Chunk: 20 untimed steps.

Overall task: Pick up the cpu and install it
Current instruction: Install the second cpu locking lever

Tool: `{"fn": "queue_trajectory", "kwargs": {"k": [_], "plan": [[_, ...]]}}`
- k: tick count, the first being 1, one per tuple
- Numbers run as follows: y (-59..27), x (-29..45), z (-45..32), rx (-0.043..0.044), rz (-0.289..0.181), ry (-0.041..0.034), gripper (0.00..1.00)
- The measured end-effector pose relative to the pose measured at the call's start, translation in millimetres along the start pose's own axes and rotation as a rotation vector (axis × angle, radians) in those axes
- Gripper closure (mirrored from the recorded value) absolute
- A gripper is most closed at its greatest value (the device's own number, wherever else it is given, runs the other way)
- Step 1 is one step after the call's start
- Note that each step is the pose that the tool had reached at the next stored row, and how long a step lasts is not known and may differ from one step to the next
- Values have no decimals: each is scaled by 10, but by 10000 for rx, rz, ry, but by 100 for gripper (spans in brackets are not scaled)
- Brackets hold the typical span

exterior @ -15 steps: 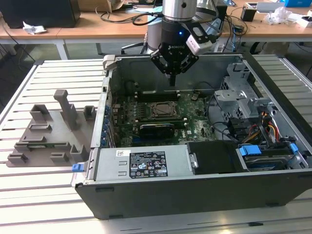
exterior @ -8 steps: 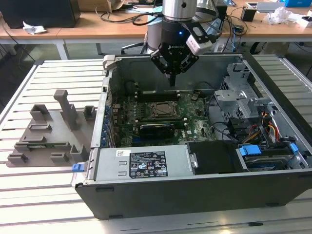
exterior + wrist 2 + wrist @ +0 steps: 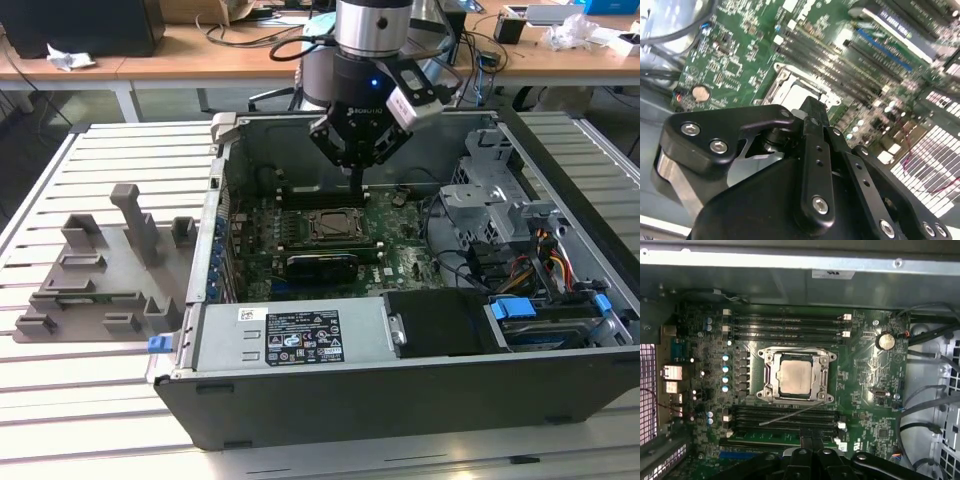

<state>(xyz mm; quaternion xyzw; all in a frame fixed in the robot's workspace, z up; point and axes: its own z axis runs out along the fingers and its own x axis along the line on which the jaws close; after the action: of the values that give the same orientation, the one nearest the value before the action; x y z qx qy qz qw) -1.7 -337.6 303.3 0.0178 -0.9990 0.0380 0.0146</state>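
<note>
The cpu, a small square chip with a dull silver top, lies flat inside the metal socket frame on the green motherboard. In the exterior view the cpu sits mid-board within the open computer case. My gripper hangs above the board, just behind the socket, with its fingers together and nothing between them. The black fingertips reach over the memory slots beside the socket. In the second wrist view the gripper covers part of the cpu. A thin lever slants away from the frame.
A grey plastic tray with upright blocks rests on the slatted table at the exterior view's left. Inside the case, a drive cage and cables crowd the exterior view's right, and a power supply lines the front wall.
</note>
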Motion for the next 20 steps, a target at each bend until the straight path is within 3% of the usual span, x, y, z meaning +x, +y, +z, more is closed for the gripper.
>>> {"fn": "queue_trajectory", "kwargs": {"k": [1,2,3,4,5,6,8,15,20], "plan": [[-29,5,7,-99,-3,-4,89],[-70,13,17,-264,-7,-10,89],[-92,20,21,-548,-16,-21,89],[-116,40,23,-1097,-31,-40,89],[-126,50,25,-1349,-38,-51,89],[-133,54,26,-1469,-41,-54,89],[-146,60,72,-1535,-43,-57,89],[-157,63,234,-1555,-44,-57,89],[-243,88,282,-1783,-50,-65,89]]}}
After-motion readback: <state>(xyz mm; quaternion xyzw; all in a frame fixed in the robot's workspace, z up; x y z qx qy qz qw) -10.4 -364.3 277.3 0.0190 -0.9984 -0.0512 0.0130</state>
